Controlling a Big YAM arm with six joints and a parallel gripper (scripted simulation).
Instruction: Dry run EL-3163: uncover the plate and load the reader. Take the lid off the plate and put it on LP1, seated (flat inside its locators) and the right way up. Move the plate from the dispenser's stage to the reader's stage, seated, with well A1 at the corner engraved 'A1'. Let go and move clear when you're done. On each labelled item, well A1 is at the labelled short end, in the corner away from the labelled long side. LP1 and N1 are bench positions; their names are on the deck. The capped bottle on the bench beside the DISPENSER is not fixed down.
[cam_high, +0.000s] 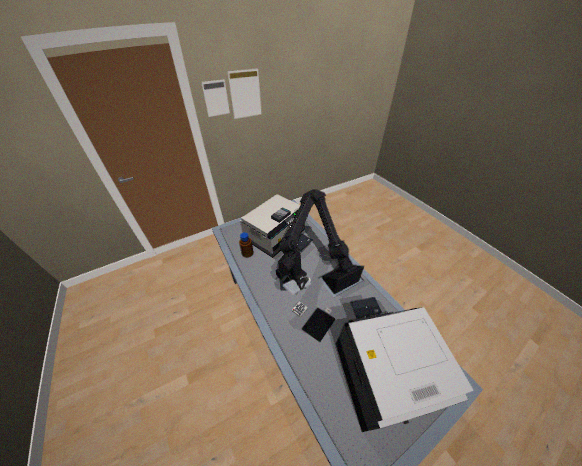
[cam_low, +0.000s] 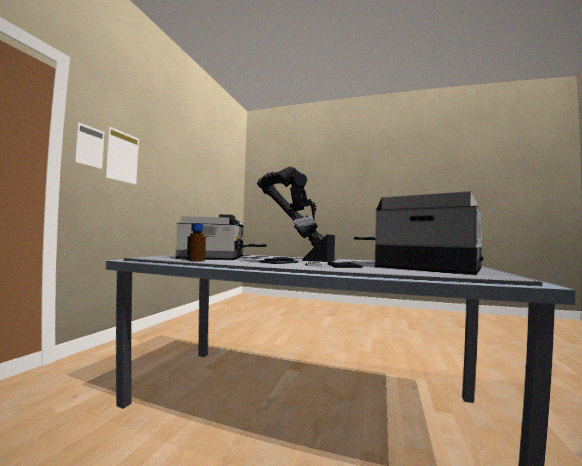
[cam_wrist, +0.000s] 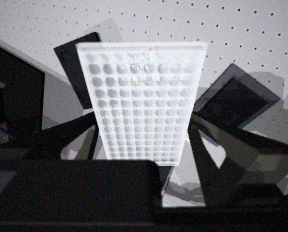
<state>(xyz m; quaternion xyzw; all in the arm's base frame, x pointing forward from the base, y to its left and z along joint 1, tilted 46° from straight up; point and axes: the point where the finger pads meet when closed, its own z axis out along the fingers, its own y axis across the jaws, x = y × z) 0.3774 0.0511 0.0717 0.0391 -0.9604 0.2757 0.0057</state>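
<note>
My gripper (cam_high: 297, 283) (cam_low: 305, 223) (cam_wrist: 143, 116) is shut on the whitish plate (cam_high: 292, 287) (cam_low: 303, 226) (cam_wrist: 142, 95), gripping its two long sides. The plate is raised above the bench and looks tilted in the exterior view. Its wells show in the wrist view; I cannot tell whether a lid covers it, and I see no lid elsewhere. The dispenser's stage (cam_high: 304, 244) (cam_low: 256, 245) and the reader's stage (cam_high: 365, 306) (cam_low: 364, 238) stick out from their instruments. A dark framed nest (cam_low: 281, 262) (cam_wrist: 237, 100) lies on the bench; its name is unreadable.
The dispenser (cam_high: 267, 217) (cam_low: 210, 240) stands at one end, with the blue-capped brown bottle (cam_high: 245, 247) (cam_low: 196, 247) upright beside it. The large reader (cam_high: 410, 360) (cam_low: 425, 235) fills the other end. A black pad (cam_high: 318, 324) (cam_low: 345, 264) and a small timer (cam_high: 299, 308) lie between.
</note>
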